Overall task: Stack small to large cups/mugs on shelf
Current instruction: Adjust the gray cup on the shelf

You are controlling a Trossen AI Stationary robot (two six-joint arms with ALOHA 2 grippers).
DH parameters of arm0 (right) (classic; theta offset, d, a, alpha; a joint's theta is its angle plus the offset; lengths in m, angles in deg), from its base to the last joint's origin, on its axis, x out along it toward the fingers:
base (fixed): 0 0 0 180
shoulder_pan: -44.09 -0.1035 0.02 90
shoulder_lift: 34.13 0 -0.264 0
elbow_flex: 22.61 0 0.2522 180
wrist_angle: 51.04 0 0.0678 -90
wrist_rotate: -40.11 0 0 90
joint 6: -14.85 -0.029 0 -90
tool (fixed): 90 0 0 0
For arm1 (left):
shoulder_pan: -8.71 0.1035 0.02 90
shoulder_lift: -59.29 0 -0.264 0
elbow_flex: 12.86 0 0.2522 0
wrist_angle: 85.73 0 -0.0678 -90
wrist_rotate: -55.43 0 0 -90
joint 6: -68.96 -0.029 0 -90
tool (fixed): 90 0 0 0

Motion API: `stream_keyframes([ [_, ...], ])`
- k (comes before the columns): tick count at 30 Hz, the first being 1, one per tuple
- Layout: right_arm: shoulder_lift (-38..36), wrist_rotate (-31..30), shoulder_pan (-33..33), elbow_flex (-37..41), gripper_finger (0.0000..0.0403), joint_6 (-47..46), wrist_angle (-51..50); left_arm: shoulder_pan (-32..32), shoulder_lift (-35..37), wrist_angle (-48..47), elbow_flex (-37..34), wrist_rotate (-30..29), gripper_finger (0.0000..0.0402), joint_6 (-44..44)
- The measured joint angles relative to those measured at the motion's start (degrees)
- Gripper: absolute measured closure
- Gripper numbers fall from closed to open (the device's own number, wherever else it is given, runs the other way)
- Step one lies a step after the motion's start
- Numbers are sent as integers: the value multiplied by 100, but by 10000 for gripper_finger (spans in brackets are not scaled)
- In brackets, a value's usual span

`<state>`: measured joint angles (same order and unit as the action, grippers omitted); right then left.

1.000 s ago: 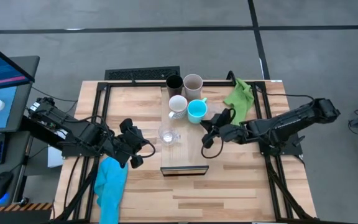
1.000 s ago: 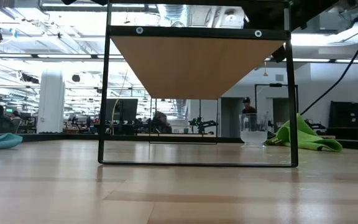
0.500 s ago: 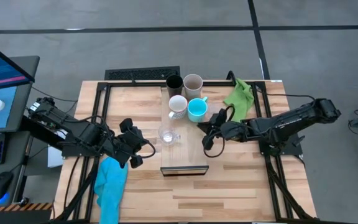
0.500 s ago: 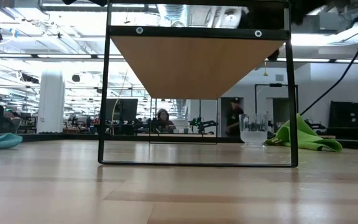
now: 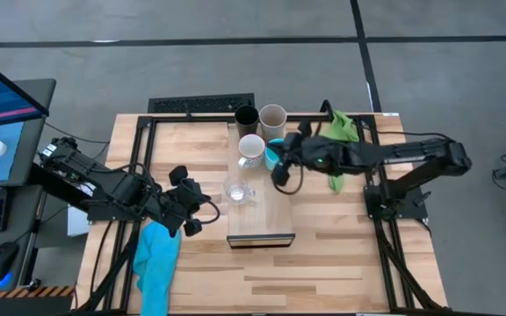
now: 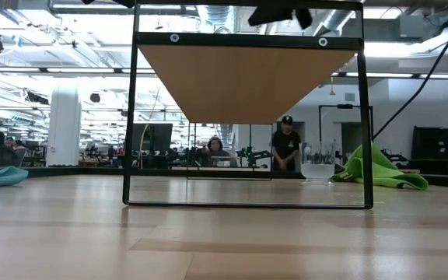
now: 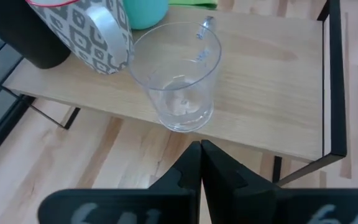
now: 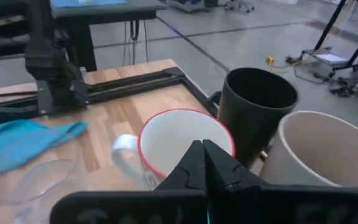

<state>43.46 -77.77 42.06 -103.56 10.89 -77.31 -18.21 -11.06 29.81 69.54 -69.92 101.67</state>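
Note:
On the light-wood shelf (image 5: 266, 215) stand a black cup (image 5: 246, 116), a beige-grey cup (image 5: 273, 116), a white mug (image 5: 251, 149), a turquoise mug (image 5: 271, 156) and a clear glass cup (image 5: 237, 190). My right gripper (image 5: 277, 167) is shut and empty, hovering over the turquoise mug and partly hiding it. It points at the white mug (image 8: 185, 146). My left gripper (image 5: 191, 209) is shut and empty by the shelf's left side, facing the glass cup (image 7: 179, 74). Another clear glass (image 6: 317, 162) shows in the low view on the table.
A green cloth (image 5: 341, 132) lies at the table's far right. A blue cloth (image 5: 156, 259) hangs over the near left edge. The shelf's black frame legs (image 6: 131, 117) stand on the table. The shelf's near half is bare. People show in the room behind (image 6: 286, 148).
My right gripper has risen from beside the shelf's right edge. It has gone toward the table's far edge and a little left, and now stands over the turquoise mug, close to the white mug. The cups have not moved.

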Motion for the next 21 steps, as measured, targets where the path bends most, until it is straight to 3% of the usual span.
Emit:
stream_keyframes([
  [9, 712, 196, 255, -564, 389, -68, -826, 0, 0, -129, 0, 19, 401, -14],
  [21, 381, 51, 167, -616, 396, -198, -1124, 0, 0, -146, 0, 16, 401, -220],
])
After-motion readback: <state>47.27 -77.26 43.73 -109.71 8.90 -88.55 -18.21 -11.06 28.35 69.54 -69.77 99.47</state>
